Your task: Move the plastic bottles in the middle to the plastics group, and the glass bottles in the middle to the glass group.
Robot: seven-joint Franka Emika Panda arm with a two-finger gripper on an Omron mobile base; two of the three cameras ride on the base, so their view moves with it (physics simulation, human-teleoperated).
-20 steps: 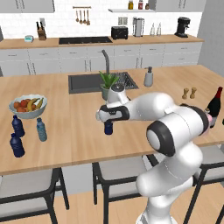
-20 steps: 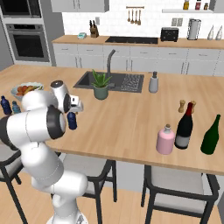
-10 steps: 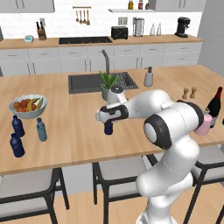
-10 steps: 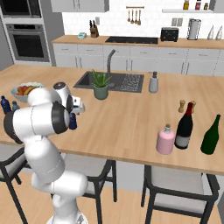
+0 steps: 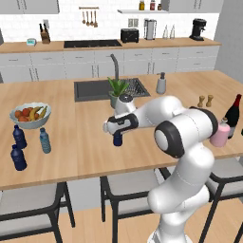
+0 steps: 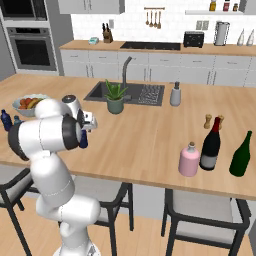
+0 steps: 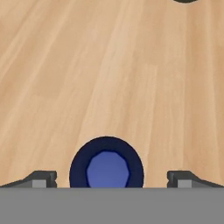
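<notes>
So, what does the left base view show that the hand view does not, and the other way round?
The left base view alone shows the fruit bowl, the teal bottle near two navy bottles at the counter's left, and the pink bottle beside the wine bottle at the right. The hand view alone looks straight down on the cap and shows the fingers standing apart on either side of it. Both share the navy bottle under the gripper and the wooden counter.

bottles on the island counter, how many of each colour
navy bottles: 3
teal bottle: 1
pink bottle: 1
black wine bottle: 1
green bottle: 1
total: 7
</notes>
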